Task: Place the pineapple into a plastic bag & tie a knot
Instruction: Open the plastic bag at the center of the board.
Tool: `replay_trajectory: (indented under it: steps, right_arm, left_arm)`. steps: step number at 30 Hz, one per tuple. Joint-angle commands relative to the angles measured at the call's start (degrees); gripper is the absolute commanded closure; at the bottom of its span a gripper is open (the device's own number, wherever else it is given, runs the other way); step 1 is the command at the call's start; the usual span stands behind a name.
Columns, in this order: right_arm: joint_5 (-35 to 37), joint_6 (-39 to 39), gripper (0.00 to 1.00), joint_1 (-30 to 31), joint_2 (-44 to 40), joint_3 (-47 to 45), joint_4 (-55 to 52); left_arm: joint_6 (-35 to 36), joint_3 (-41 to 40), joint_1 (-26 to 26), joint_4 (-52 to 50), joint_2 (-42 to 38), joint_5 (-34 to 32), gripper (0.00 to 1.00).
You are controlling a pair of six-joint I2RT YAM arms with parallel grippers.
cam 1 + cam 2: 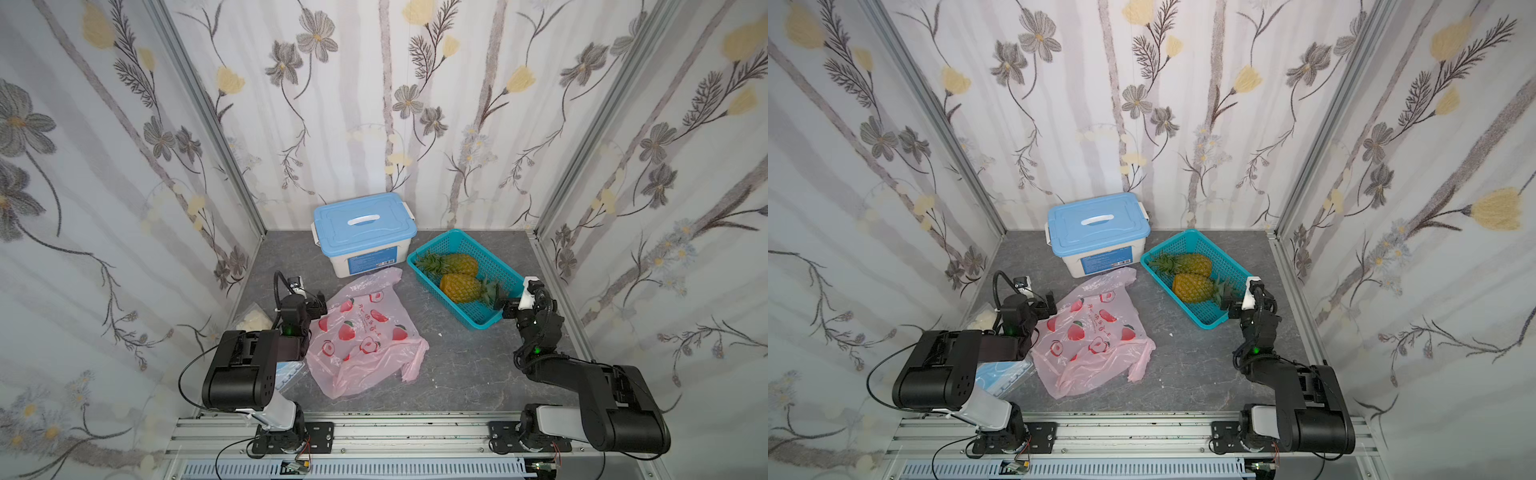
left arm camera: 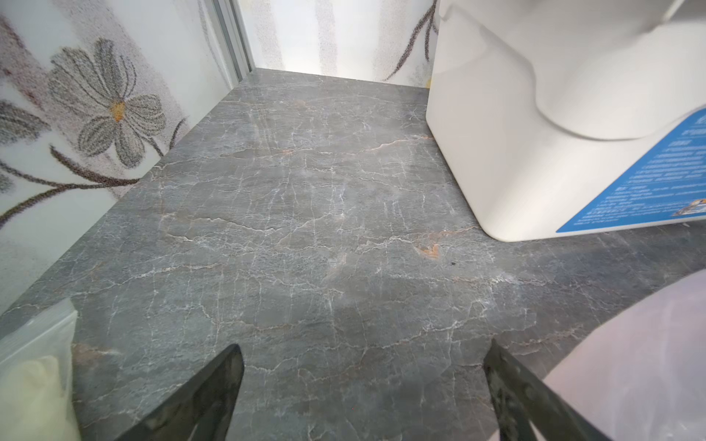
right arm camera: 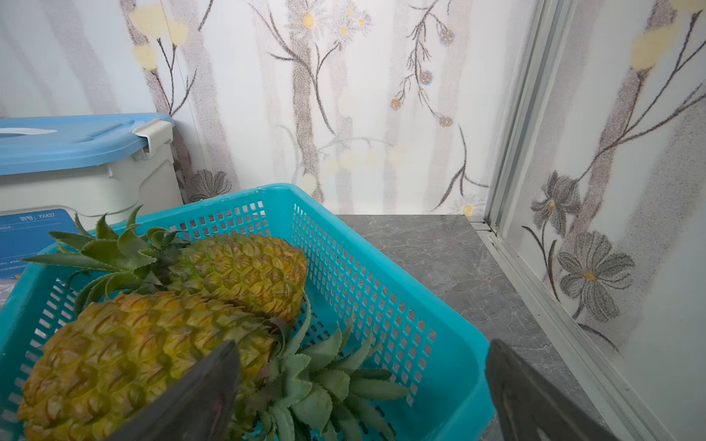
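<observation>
Pink, crinkled plastic bag lay limp on the veined tabletop; at two o'clock, scaly pineapples filled a teal lattice basket. Both jaws gaped, empty.

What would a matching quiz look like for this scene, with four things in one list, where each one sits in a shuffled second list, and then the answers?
Things:
1. plastic bag
2. pineapples
3. blue-lidded box
4. packet of white lumps

Places:
A. in the teal basket
B. at the left edge of the table
C. lying in the middle of the table
D. at the back of the table

Pairs: 1-C, 2-A, 3-D, 4-B
</observation>
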Motion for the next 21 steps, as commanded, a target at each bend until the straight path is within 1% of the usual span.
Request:
replay_trajectory:
  steps: [1,11,12,13,14,16,18,19,20,21]
  right_arm:
    - [0.72,-1.05,0.0,0.02,-0.02,0.12,3.04]
    - [0.46,-0.94,0.0,-0.08,-0.17,0.05,3.01]
    - [1.12,-0.65,0.0,-0.11,-0.94,0.52,2.17]
    - [1.37,-0.53,0.0,-0.11,-2.75,1.37,-0.88]
    - [1.25,-0.67,0.0,-0.07,-5.99,3.09,-6.37]
    - [1.05,-0.39,0.0,-0.09,-12.32,6.09,-15.63]
    - [1.8,3.0,0.0,-0.09,-18.38,8.81,-23.9]
    - [1.44,4.44,0.0,-0.07,-20.47,10.44,-28.8]
    - [1.56,6.71,0.0,-0.07,-22.25,12.37,-33.71]
    - [2.0,10.79,0.0,-0.14,-23.9,15.03,-40.39]
  left_arm:
    - [-0.26,0.09,0.01,2.54,-0.12,-0.42,0.0]
    - [-0.27,0.09,0.01,2.61,-0.19,-0.42,0.0]
    - [-0.27,-0.23,0.01,3.17,-0.44,-0.42,0.0]
    - [-0.1,-0.7,0.01,3.11,-1.55,-0.42,0.0]
    - [-0.35,-0.75,0.05,0.17,-5.05,-0.96,0.0]
    - [-2.13,1.4,0.01,-12.08,-14.39,-4.68,0.0]
    - [-3.09,4.63,0.01,-24.64,-24.33,-7.8,0.0]
    - [-3.84,6.13,0.01,-29.73,-27.86,-8.86,0.0]
    - [-5.96,8.51,0.01,-36.22,-31.4,-10.31,0.0]
    - [-9.33,11.47,0.09,-43.35,-34.22,-11.81,0.0]
